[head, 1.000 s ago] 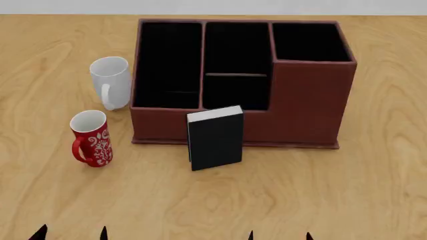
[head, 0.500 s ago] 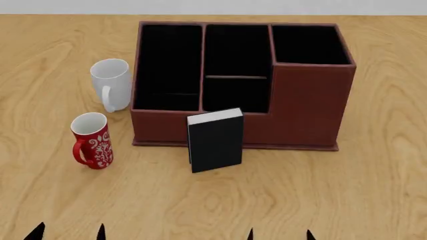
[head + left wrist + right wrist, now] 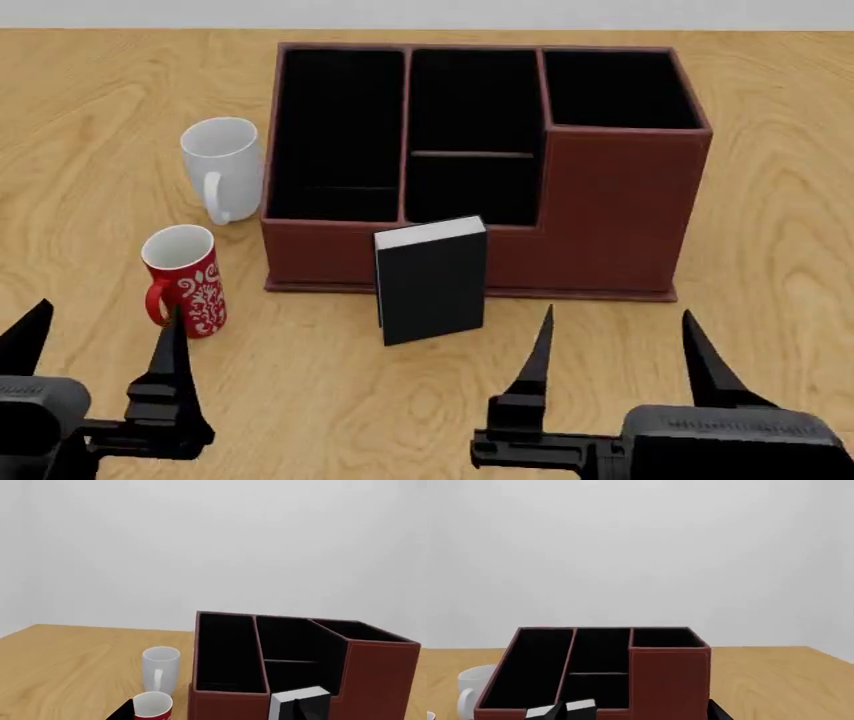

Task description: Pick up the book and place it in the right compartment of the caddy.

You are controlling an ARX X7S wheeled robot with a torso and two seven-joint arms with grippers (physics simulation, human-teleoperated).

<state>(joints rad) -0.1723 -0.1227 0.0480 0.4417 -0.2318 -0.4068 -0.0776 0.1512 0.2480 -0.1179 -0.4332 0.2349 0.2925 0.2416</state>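
The book (image 3: 431, 279) stands upright on the table (image 3: 747, 330), directly in front of the caddy (image 3: 614, 215) and against its low front wall. Its white page edges face up and its black cover faces the robot. The book is positioned ahead of the divided middle section, not ahead of the right compartment (image 3: 621, 87). That compartment sits at the caddy's right end, enclosed by the tallest walls, and nothing is visible inside it.

To the left of the caddy, a white mug (image 3: 223, 165) stands near the long narrow section. A red patterned mug (image 3: 184, 279) stands nearer the robot, apart from both the white mug and the book.

The left gripper (image 3: 96, 345) is at the lower left of the head view, with its fingers (image 3: 170, 350) spread wide and holding nothing. Its inner finger tip lies close to the red mug in that view; contact cannot be confirmed. The right gripper (image 3: 617, 350) is at the lower right, with its fingers (image 3: 539, 350) also spread wide and empty, pointing toward the caddy's front wall to the right of the book. Neither gripper touches the book.
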